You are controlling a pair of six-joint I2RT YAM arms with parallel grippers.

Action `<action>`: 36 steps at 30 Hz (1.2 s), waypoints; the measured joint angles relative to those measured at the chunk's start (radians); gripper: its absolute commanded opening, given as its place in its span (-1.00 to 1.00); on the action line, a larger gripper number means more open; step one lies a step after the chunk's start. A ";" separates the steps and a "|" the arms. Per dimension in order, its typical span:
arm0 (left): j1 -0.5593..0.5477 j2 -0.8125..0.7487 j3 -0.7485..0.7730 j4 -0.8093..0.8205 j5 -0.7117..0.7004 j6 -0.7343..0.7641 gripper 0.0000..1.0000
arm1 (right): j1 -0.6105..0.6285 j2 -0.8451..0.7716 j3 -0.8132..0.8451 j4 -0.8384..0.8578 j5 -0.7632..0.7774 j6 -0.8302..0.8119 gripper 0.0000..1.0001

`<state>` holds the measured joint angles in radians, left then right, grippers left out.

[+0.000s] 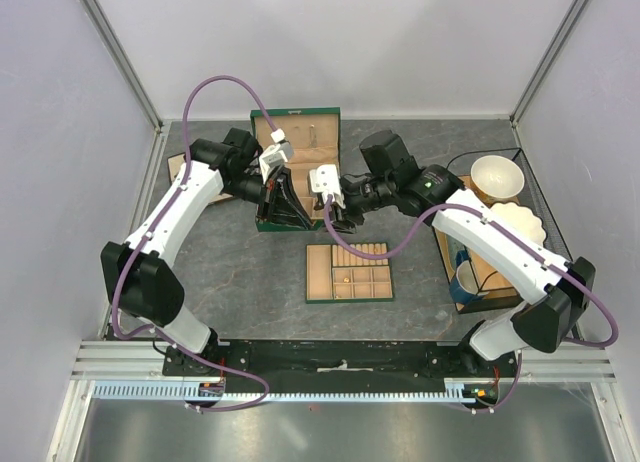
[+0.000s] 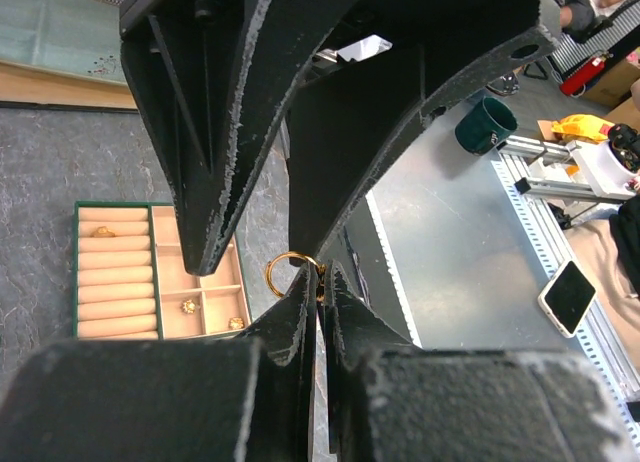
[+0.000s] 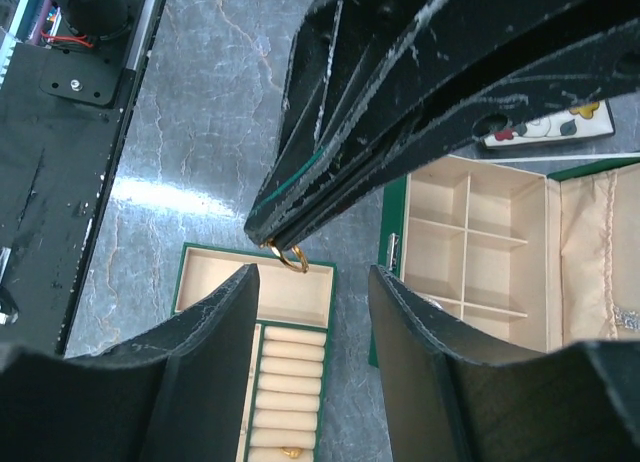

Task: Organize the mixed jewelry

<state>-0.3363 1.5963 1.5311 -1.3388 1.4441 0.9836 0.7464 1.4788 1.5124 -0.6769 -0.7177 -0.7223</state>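
Note:
My left gripper (image 1: 300, 214) (image 2: 322, 278) is shut on a thin gold ring (image 2: 290, 266), held in the air above the table between the green jewelry box (image 1: 296, 147) and the flat tan divided tray (image 1: 349, 272). My right gripper (image 1: 335, 214) (image 3: 310, 282) is open, and its fingers straddle the left gripper's tips and the ring (image 3: 288, 258). The tray (image 2: 110, 272) (image 3: 290, 302) holds tiny gold pieces (image 2: 187, 305) (image 3: 290, 452). The box (image 3: 470, 242) stands open with a silvery piece in one compartment. No silvery-white bangle shows.
At the right, a wooden board (image 1: 485, 267) carries a cream bowl (image 1: 497, 177), a white scalloped dish (image 1: 522, 222) and a blue cup (image 1: 467, 280). Another wooden board (image 1: 178, 162) lies at the far left. A flat flower-patterned piece (image 3: 545, 127) lies beside the box.

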 measured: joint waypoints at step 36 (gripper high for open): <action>-0.002 -0.013 -0.029 -0.003 0.001 0.000 -0.97 | 0.063 0.010 0.030 -0.051 0.093 -0.058 -0.28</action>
<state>-0.3382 1.5833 1.5021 -1.3415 1.4452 0.9840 0.8097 1.4887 1.5421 -0.7280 -0.6243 -0.7803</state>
